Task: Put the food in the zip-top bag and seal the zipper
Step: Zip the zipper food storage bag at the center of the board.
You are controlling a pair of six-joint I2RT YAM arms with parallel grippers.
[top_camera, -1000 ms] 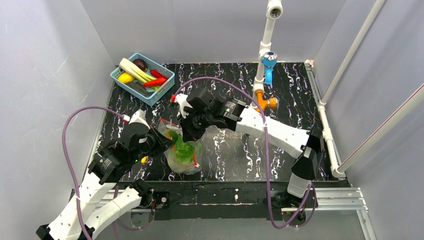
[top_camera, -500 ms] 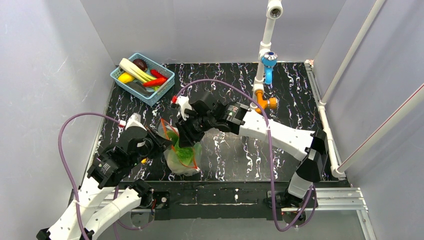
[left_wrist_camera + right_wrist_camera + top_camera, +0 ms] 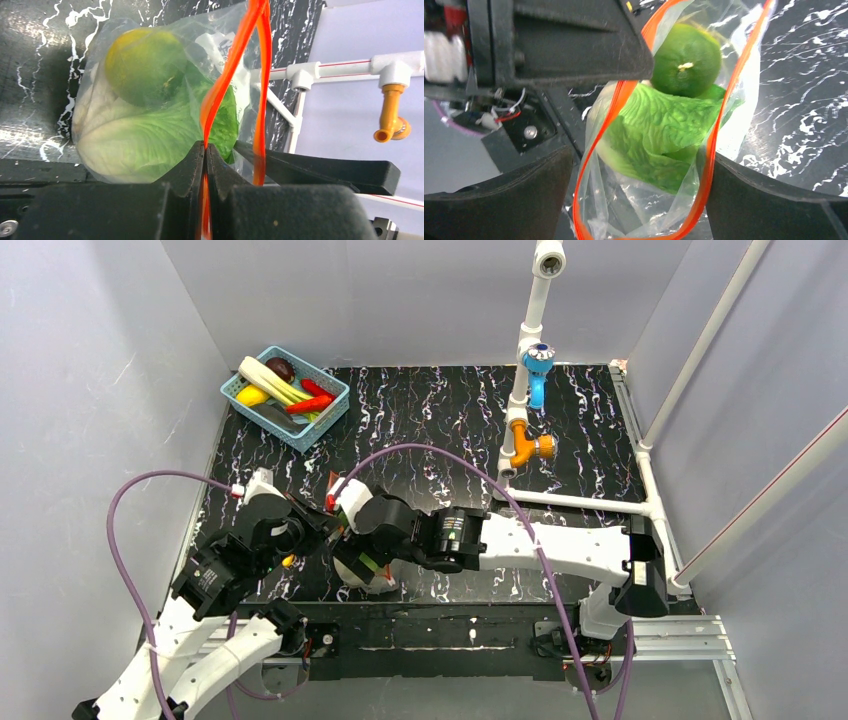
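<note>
Left fingers [image 3: 205,148]: together, clamped on one run of the zipper [image 3: 235,55]. You can see the red-orange strip pinched flat between the two black tips in the left wrist view. The second run of the strip stands apart to the right of the pinch, so the mouth is open and not yet sealed.

Right fingers [image 3: 641,156]: spread wide, gripping nothing. In the right wrist view they sit one on each side of the open mouth, with the strip forming a loop between them. Each run passes just beside a fingertip; whether it touches either, you cannot tell.

Zip-top bag [image 3: 368,578]: on the counter [image 3: 450,410] near its front edge, between the two arms and largely covered by the right wrist from above.

Contents, seen through the clear film:
- green lettuce [image 3: 659,125], in the middle of the bag
- yellow-green fruit [image 3: 686,60], resting against the lettuce, at the end away from the right wrist camera
- pale whitish mass under the fruit in the left wrist view; whether it is a separate piece or the lettuce's base, you cannot tell

Blue basket [image 3: 336,400]: far left corner of the counter, well apart from the bag, holding other toy foods.
</note>
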